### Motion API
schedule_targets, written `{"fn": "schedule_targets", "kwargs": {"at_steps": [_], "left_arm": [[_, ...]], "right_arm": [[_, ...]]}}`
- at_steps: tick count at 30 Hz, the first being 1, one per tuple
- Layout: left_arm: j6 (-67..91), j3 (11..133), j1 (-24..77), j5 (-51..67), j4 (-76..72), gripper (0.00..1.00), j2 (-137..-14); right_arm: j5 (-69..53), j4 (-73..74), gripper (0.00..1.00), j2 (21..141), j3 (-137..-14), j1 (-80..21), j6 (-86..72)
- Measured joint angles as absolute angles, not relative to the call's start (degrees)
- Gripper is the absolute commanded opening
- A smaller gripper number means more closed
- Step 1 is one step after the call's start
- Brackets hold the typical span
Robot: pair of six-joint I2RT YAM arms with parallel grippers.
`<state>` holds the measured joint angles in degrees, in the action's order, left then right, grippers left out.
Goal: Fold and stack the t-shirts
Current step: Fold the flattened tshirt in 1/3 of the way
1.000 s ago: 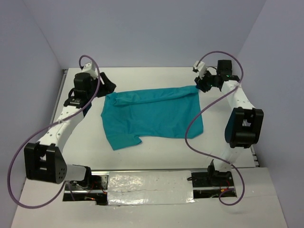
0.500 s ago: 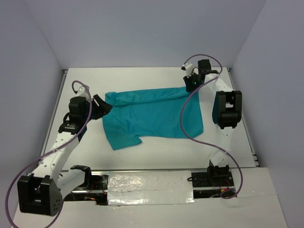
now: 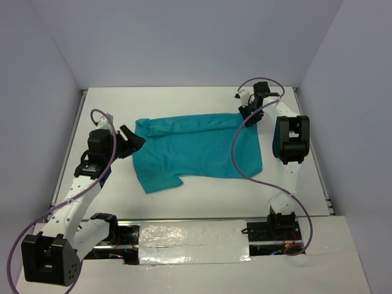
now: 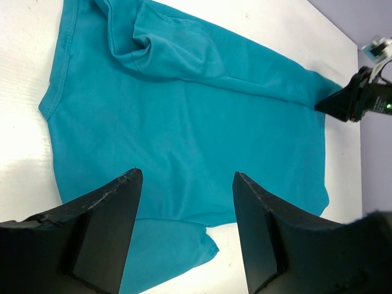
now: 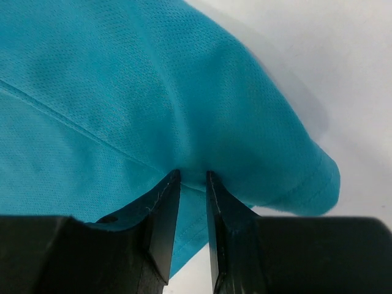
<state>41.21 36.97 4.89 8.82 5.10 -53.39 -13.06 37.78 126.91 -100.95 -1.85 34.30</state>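
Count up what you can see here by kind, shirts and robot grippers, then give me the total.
teal t-shirt: 1
grippers: 2 (left gripper, right gripper)
Total: 3

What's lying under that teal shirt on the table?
The teal t-shirt lies spread on the white table, which shows all around it. Its far edge is folded over onto itself. Whatever the cloth covers cannot be seen.

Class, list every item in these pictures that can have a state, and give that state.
t-shirt: spread on the table, far edge folded over, folding not finished.
left gripper: open by the t-shirt's left edge, holding nothing.
right gripper: slightly open at the t-shirt's far right corner.
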Motion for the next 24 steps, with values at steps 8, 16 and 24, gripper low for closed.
{"fn": "schedule_targets", "kwargs": {"at_steps": [8, 16, 24], "left_arm": [[44.27, 36.95, 4.78, 8.32, 5.3, 0.69, -56.82], [48.69, 37.69, 4.67, 3.9, 14.15, 0.33, -57.28], [50.94, 41.56, 4.62, 2.87, 28.42, 0.68, -61.17]], "right_arm": [[-13.1, 38.87, 0.34, 127.61, -100.84, -1.61, 34.37], [-26.02, 40.99, 0.58, 108.73, -89.58, -0.97, 41.32], [-39.99, 52.77, 0.7, 78.35, -67.37, -0.86, 72.64]]}}
